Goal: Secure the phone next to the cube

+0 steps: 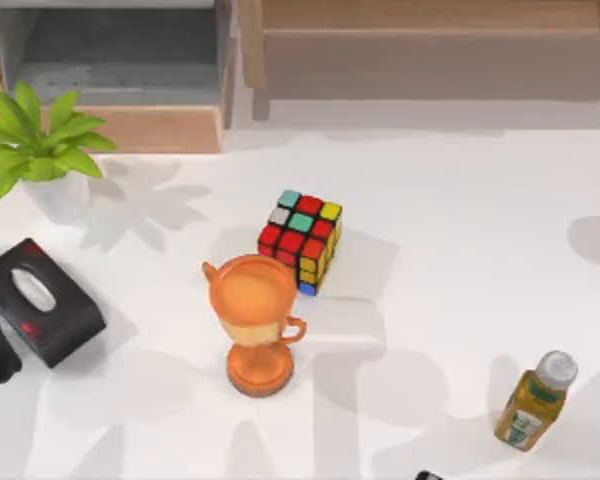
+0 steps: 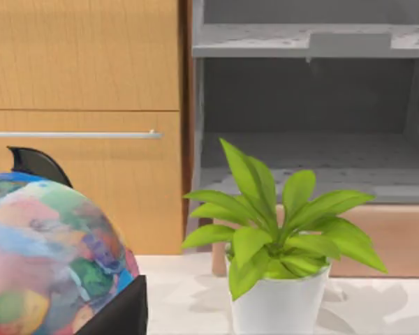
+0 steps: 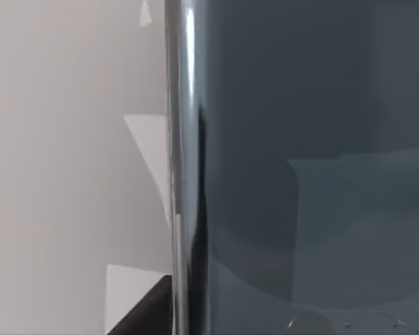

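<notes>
Three views are given, and each adds something the others lack. From above, the cube [image 1: 301, 241] is seen near the middle of the white worktop [image 1: 460, 220], turned cornerwise, with the orange trophy cup [image 1: 259, 320] just beside it on the near left. A black tissue box [image 1: 42, 301] lies at the left edge, a potted plant [image 1: 38, 150] stands behind it, and a juice bottle [image 1: 535, 400] stands near the right front. Bare worktop is seen to the right of the cube and behind it. In the right wrist view the phone [image 3: 307, 160] is seen very close, its silver rim [image 3: 181, 167] running along the glossy dark face; its heading on the worktop cannot be judged. A painted globe [image 2: 49, 258] is seen in the left wrist view, with the plant in front of wooden cabinets [image 2: 84, 112]. Whether either arm's fingers are released or clenched cannot be told.
</notes>
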`<act>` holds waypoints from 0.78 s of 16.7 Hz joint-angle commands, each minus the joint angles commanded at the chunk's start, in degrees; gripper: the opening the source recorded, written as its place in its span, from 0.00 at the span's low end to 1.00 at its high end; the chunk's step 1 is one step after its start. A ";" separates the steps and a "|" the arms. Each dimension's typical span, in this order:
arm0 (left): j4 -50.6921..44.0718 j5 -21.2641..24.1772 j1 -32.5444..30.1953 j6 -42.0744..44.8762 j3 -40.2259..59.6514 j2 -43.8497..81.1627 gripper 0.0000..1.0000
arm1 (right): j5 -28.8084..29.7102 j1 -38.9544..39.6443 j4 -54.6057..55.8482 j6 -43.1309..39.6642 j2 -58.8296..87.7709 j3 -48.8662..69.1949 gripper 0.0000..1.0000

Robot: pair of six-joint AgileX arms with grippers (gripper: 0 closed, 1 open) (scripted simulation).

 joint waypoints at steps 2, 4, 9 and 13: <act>0.00 0.00 0.00 0.00 0.00 0.00 1.00 | 0.00 0.01 -1.51 -0.02 -1.04 0.88 0.00; 0.00 0.00 0.00 0.00 0.00 0.00 1.00 | -0.01 0.02 -1.61 -0.02 -1.15 0.97 0.00; 0.00 0.00 0.00 0.00 0.00 0.00 1.00 | 0.36 0.83 -2.09 1.70 -2.91 3.59 0.00; 0.00 0.00 0.00 0.00 0.00 0.00 1.00 | 1.11 4.42 -4.54 7.15 -5.07 10.63 0.00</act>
